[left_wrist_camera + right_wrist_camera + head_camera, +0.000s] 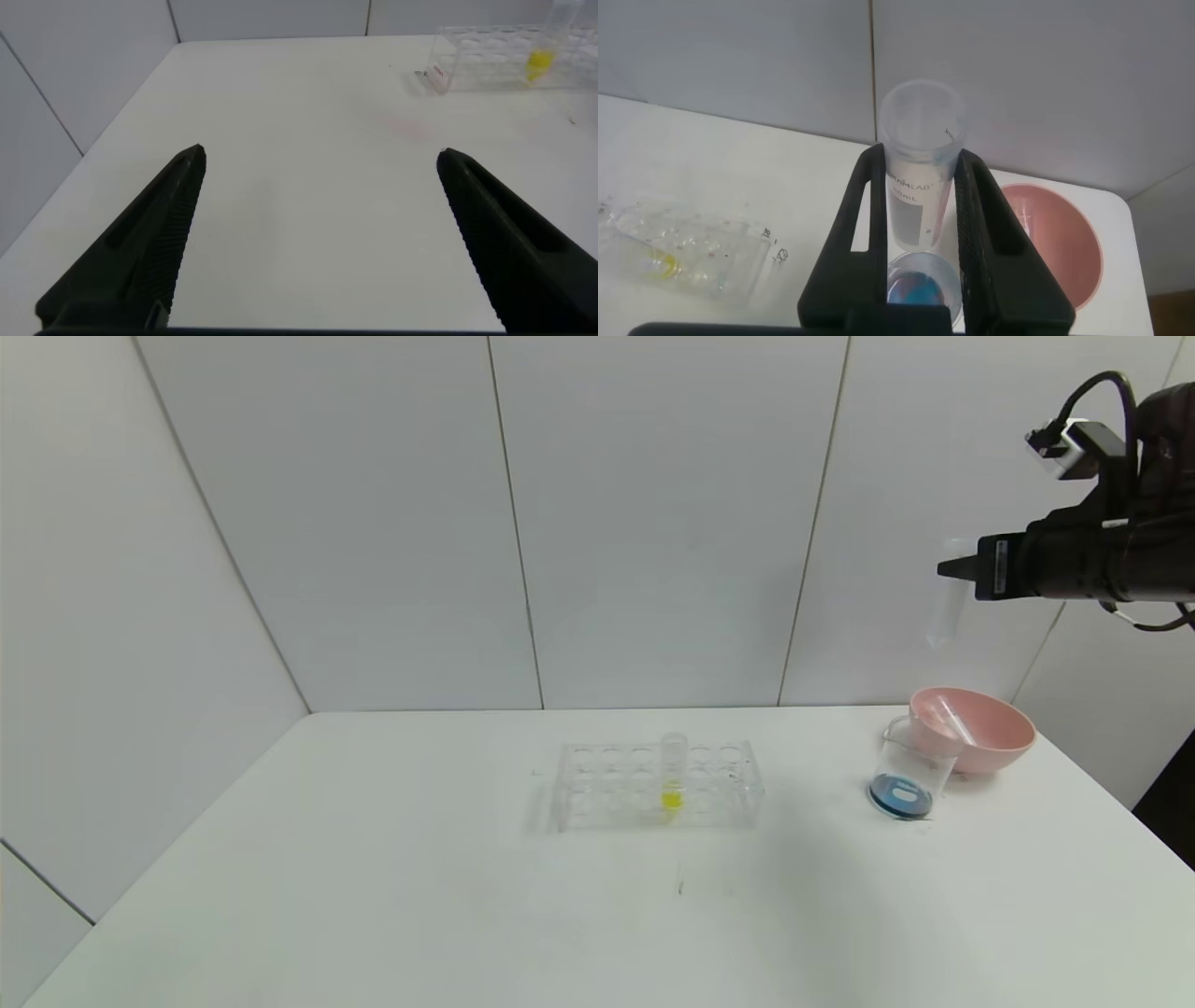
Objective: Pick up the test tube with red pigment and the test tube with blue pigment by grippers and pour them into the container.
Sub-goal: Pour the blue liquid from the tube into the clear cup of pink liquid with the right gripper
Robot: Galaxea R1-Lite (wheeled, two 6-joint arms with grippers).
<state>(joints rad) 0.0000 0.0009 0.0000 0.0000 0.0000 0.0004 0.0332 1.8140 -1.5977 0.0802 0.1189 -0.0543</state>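
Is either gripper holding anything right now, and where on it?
The right gripper is shut on a clear, apparently empty plastic test tube, clamped around its upper body just below the open rim. The left gripper is open and empty.

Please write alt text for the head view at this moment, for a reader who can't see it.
The right gripper, raised high at the right, is shut on an empty-looking clear test tube above the beaker, which holds blue liquid. Behind the beaker, a pink bowl holds another clear tube; mid-table, a clear rack holds one yellow-liquid tube.
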